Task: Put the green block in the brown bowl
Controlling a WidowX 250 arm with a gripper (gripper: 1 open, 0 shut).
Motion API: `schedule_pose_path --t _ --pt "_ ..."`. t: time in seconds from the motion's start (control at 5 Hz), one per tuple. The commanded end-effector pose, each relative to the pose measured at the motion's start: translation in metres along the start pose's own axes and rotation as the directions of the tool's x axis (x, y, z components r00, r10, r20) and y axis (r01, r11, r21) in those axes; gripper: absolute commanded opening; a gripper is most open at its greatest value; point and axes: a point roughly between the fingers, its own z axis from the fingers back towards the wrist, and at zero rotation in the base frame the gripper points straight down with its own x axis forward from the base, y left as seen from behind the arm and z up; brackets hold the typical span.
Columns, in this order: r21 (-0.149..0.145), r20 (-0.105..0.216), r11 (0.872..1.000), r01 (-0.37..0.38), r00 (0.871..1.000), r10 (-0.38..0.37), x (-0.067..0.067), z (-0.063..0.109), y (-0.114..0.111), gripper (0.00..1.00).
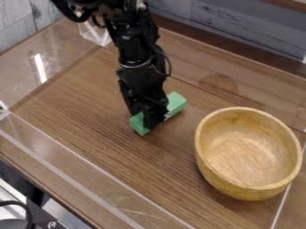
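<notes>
Grasping looks about done, since the black gripper (149,114) points straight down with its jaws closed on the small bright green rectangular block (162,111) (low on the wooden table (72,107)), while the large round light-brown wooden bowl (248,150) sits empty nearby.

No text, label, brand, number or sign can be read anywhere in this view; all surfaces look plain and unmarked.
</notes>
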Motion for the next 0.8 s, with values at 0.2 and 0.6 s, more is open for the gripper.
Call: schedule_pose_path --t 0.2,0.6 --pt "0.035 0.060 0.999 -0.002 0.998 0.000 0.015 0.017 0.011 0.00" --pt "0.043 0.080 0.999 0.000 0.997 -0.004 0.025 0.023 0.014 0.00"
